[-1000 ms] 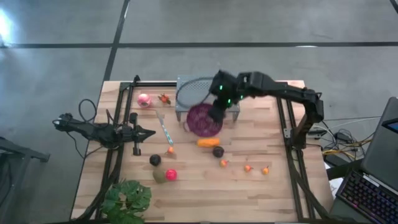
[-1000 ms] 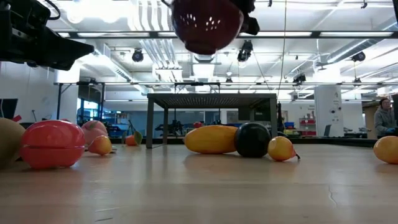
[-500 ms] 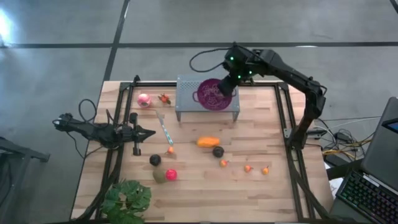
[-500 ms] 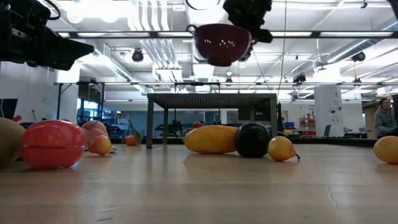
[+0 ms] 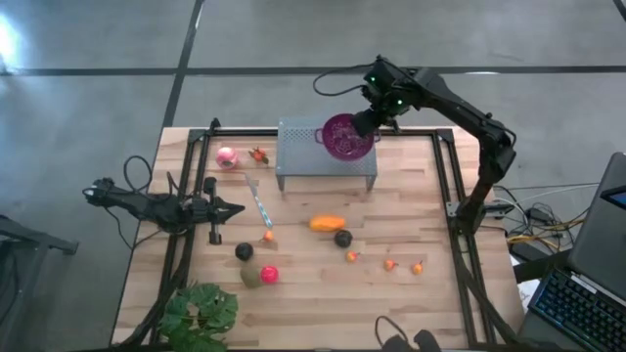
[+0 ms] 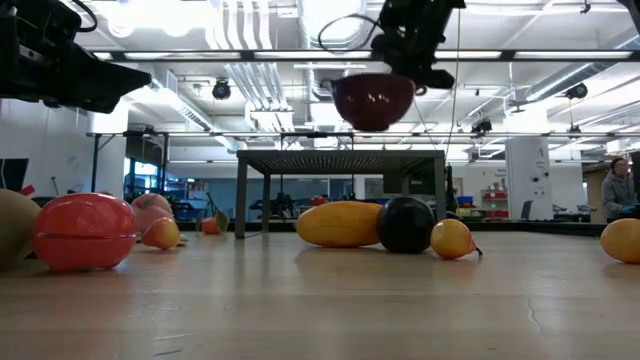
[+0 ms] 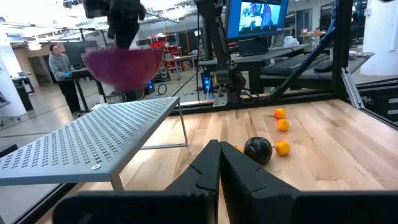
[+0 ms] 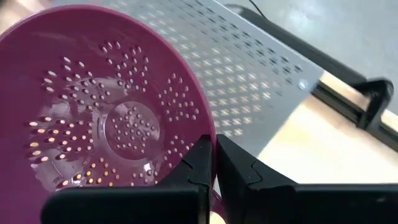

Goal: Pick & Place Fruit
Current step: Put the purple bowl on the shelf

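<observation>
My right gripper (image 5: 366, 121) is shut on a purple perforated bowl (image 5: 344, 136) and carries it in the air above the grey perforated stand (image 5: 303, 161) at the table's far side. The fruit lies on the wooden table (image 5: 411, 215): a pink ball (image 5: 226, 156), an elongated orange piece (image 5: 327, 223), two dark balls (image 5: 342, 238) (image 5: 244, 251), a red ball (image 5: 269, 274), an olive piece (image 5: 251, 276) and several small orange bits (image 5: 390, 264). My left gripper (image 5: 235, 207) waits shut at the table's left side, pointing level. My right gripper holds the bowl by its rim (image 8: 210, 138), one finger (image 8: 198, 163) inside the bowl and one outside. The fingers slant down from above. The bowl hangs clear of the stand, its opening up (image 6: 373, 100).
A leafy green plant (image 5: 201, 315) stands at the near left corner. A thin light stick (image 5: 259, 203) lies left of the table's middle. Black frame rails (image 5: 445, 186) run along both sides of the table. A laptop (image 5: 602, 235) sits beyond the right edge.
My right gripper has swung toward the table's far edge and a little to the right, carrying the bowl from in front of the stand to above the stand's far right part. The bowl has turned from tilted to opening up.
</observation>
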Action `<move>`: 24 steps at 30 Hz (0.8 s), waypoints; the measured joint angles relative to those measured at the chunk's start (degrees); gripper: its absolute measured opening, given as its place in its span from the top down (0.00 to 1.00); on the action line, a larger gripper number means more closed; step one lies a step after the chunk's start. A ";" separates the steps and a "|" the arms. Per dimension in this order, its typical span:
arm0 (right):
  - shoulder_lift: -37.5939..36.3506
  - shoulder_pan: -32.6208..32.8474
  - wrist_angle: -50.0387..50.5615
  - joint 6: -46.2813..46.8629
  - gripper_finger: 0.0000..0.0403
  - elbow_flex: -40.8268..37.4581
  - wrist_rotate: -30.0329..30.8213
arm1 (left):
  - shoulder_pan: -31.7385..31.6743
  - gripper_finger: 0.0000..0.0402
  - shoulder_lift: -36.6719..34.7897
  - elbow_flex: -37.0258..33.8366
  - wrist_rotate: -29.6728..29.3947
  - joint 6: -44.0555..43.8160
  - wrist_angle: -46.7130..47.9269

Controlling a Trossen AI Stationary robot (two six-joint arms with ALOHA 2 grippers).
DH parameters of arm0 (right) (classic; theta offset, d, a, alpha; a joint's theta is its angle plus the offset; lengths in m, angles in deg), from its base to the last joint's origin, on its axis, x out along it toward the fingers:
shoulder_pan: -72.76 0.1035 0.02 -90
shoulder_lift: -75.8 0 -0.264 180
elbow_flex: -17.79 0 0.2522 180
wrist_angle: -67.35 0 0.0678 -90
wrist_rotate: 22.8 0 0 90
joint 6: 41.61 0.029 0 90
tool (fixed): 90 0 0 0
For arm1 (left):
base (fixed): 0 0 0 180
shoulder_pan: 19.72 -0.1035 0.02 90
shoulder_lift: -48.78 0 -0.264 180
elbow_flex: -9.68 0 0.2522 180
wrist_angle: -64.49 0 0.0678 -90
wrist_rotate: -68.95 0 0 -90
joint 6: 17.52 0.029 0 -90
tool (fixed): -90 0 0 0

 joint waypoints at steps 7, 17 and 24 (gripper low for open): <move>0.04 -2.38 -4.01 0.16 0.98 -5.75 -0.06 | 0.01 0.97 0.00 0.00 0.00 -0.01 0.00; 0.07 -3.54 -6.39 0.24 0.98 -7.84 -2.28 | 0.02 0.97 0.00 0.00 0.00 -0.02 0.00; 0.07 -3.62 -6.22 0.81 0.98 -7.96 -0.53 | 0.02 0.97 0.00 0.00 0.00 0.00 -0.02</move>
